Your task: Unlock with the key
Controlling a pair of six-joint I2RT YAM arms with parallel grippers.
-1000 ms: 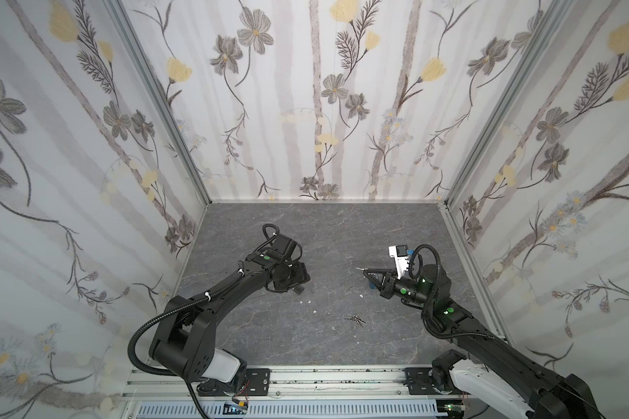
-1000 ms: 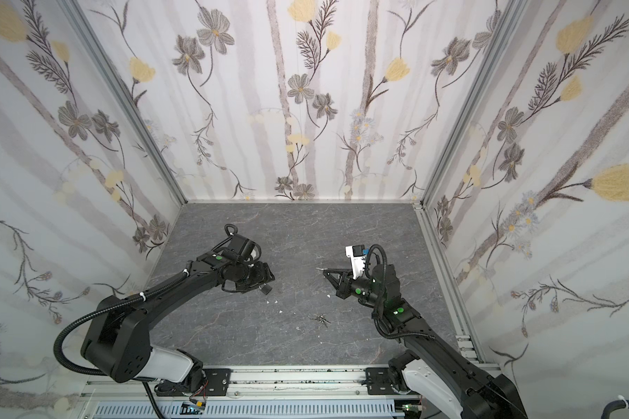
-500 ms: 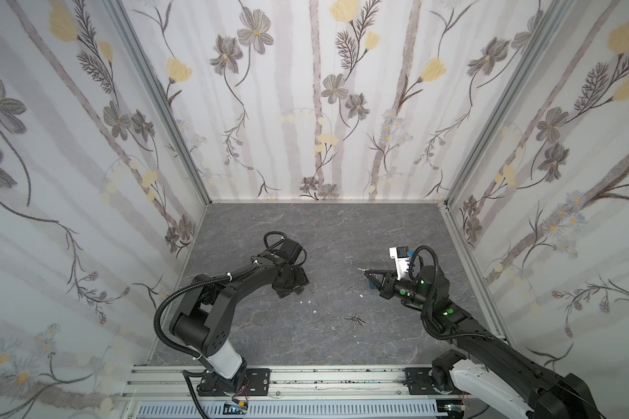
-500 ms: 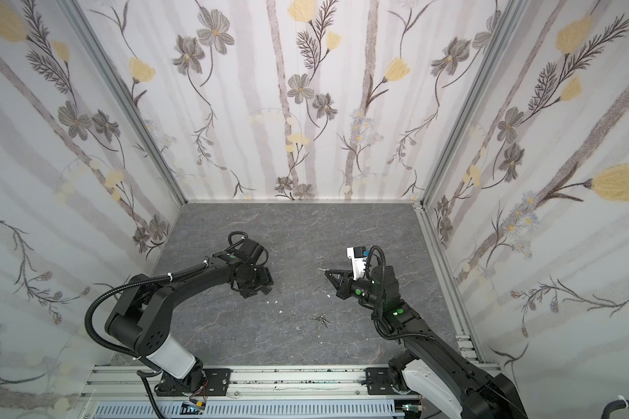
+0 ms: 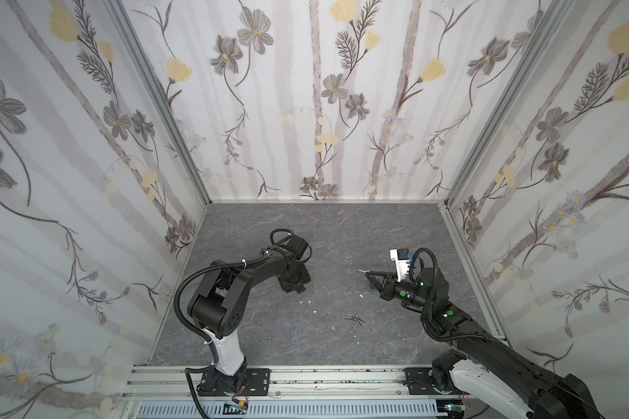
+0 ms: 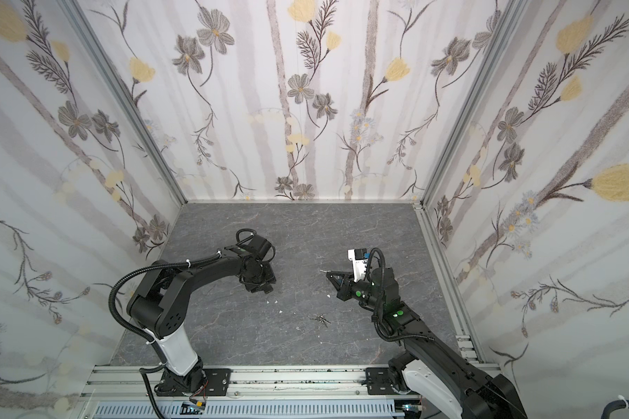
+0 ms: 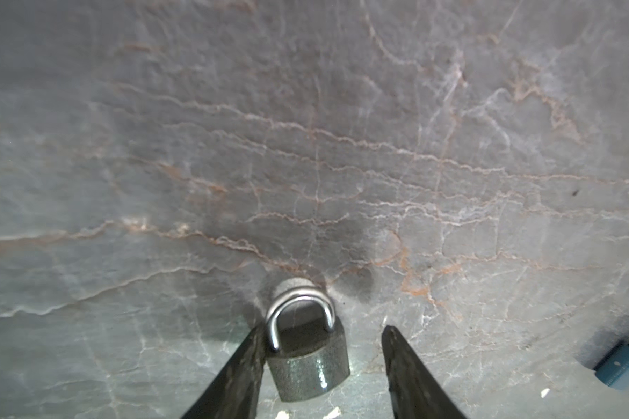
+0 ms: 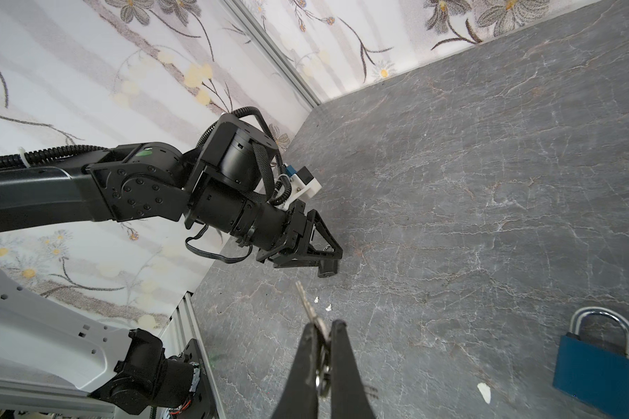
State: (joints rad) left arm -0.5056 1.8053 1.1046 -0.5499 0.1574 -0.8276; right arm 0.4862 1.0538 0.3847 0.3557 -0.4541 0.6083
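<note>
A dark grey padlock with a steel shackle lies on the stone floor. My left gripper is down over it and open. One finger touches the lock's side; the other finger stands apart from it. In both top views this gripper hides the lock. My right gripper is shut on a silver key, whose blade sticks out past the fingertips. In a top view that gripper hovers right of centre, pointing towards the left arm.
A blue padlock lies on the floor under the right arm, with a corner showing in the left wrist view. A small bunch of keys and white scraps lie between the arms. Flowered walls close three sides.
The left arm has folded its elbow in and brought its gripper down around the grey padlock, and its jaws have narrowed. The right arm with the key has stayed put.
</note>
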